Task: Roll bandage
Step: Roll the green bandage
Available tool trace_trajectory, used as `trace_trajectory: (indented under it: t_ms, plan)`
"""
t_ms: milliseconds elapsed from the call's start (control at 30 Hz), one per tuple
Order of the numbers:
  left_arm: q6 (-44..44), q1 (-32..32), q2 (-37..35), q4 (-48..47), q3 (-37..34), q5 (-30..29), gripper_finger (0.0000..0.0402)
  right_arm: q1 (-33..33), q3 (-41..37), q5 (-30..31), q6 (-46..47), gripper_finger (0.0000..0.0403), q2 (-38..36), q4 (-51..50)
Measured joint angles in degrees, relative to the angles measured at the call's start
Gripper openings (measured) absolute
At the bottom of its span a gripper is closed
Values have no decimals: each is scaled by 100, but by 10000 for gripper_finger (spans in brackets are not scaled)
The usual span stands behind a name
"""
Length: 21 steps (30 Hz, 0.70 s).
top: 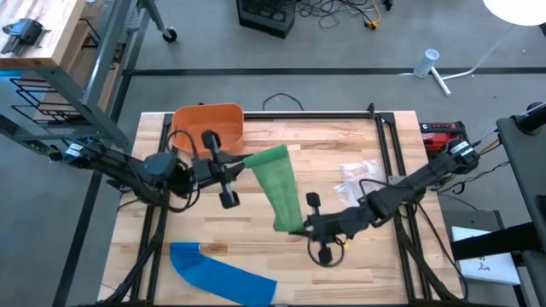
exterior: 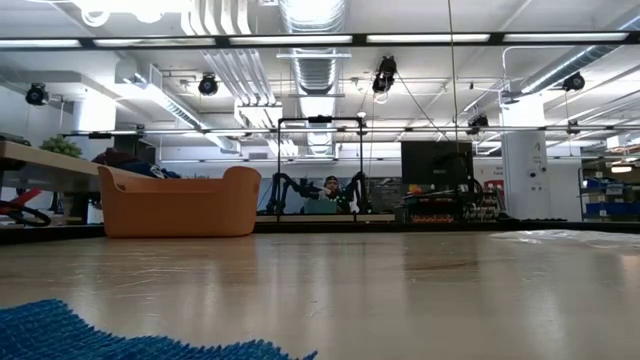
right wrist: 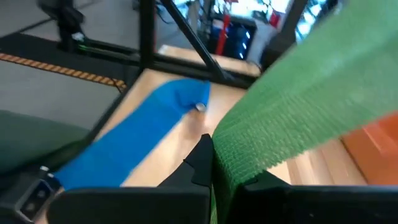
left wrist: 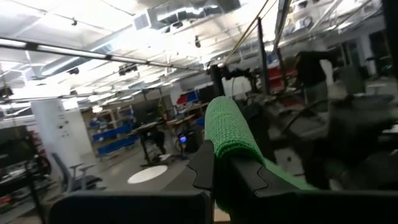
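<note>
Here, left hand (top: pixel 241 164) clenched on the upper end of the green bandage (top: pixel 279 188), raised above the counter (top: pixel 358 264) just beside the orange basket (top: pixel 209 126). In the left wrist view, dark fingers (left wrist: pixel 239 177) pinched on the green bandage (left wrist: pixel 229 127), its knitted edge folded over the top of them, with only the room behind. Right hand (top: pixel 305 226) clenched on the lower end of the same strip, near the middle of the counter and toward its front edge. In the right wrist view, fingers (right wrist: pixel 202 158) closed on the green bandage (right wrist: pixel 298 106), the cloth running away in a broad band. Between the two hands, strip stretched taut and slanting, top end toward the basket, bottom end toward the right arm. Farther out, blue bandage (top: pixel 223 271) lying flat on the counter at the front left, well apart from both hands; seen too below the right hand in its wrist view (right wrist: pixel 134 140) and as a blue knitted edge in the low view (exterior: pixel 110 335). Clear plastic wrapper (top: pixel 357 176) on the counter near the right arm. Orange basket (exterior: pixel 180 203) standing at the back left corner in the low view, neither hand visible there. Red device (top: pixel 442 133) at the counter's right rear edge.
</note>
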Motion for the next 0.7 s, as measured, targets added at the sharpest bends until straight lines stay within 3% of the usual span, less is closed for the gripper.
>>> trace_trajectory:
  t_ms: [433,700]
  plan:
    - [-220,865,308,-894,-33,-11,5,675,1130,4,-1107,0,0,-15]
    - [-162,902,624,-1257,-355,51,5,679,1821,24,-1858,0,-9,-252]
